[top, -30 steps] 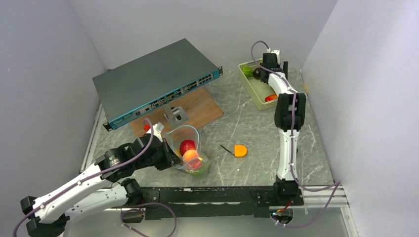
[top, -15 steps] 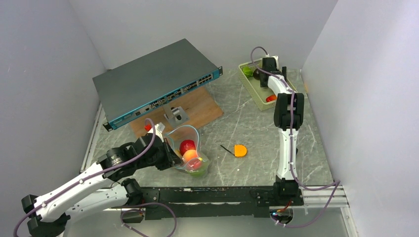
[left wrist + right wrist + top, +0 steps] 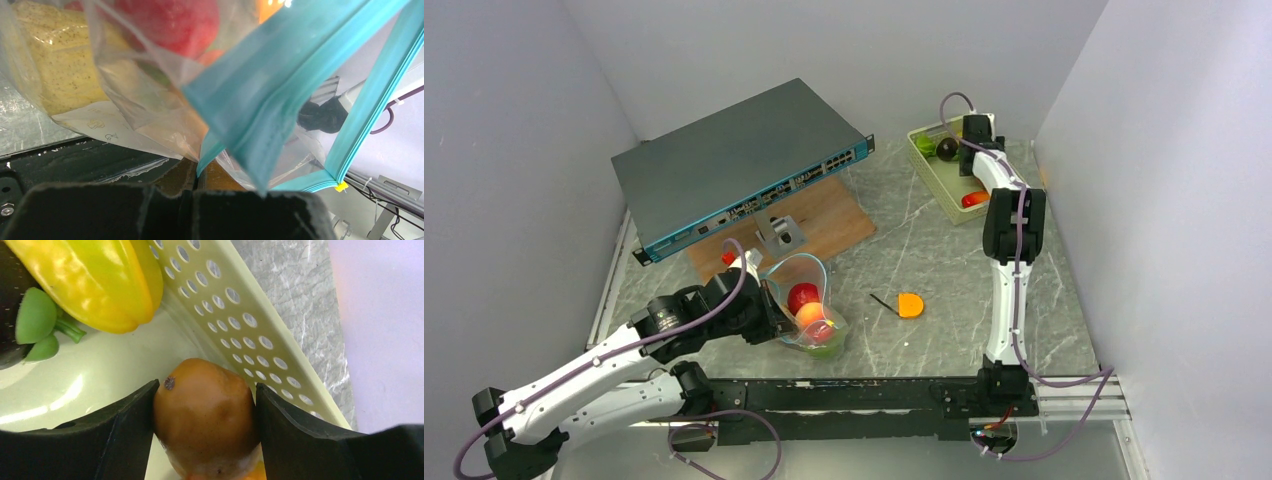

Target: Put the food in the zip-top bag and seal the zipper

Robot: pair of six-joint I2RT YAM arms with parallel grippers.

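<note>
Item under handling: one brown-orange fruit (image 3: 205,415) lying in the pale lattice basket (image 3: 932,178) at the far right of the tabletop (image 3: 944,270), just beside the basket's perforated wall. The right end effector (image 3: 205,392) is closed on it, one finger against each flank. The fruit's longer dimension runs along the fingers, not across them. It appears not yet lifted off the basket floor. Its destination, the zip-top bag (image 3: 809,300), stands well apart to the near left. The left end effector (image 3: 195,195) is clamped shut on the bag's rim and holds the mouth up and open, so the teal zipper (image 3: 260,100) forms a loop. A red apple (image 3: 802,296) and a peach (image 3: 810,315) are already inside. The right arm is the only free carrier, since the left is occupied at the bag. Beside the held fruit in the basket are a yellow fruit (image 3: 100,280) and a dark vegetable (image 3: 7,315) with a green stem. Judgement: the basket wall is the closest obstruction, so the lift should come straight up before travelling. An orange tape measure lies flat between basket and bag, low enough to pass over. The network switch (image 3: 734,165) and wooden board (image 3: 824,225) sit far left, off the line of travel.
</note>
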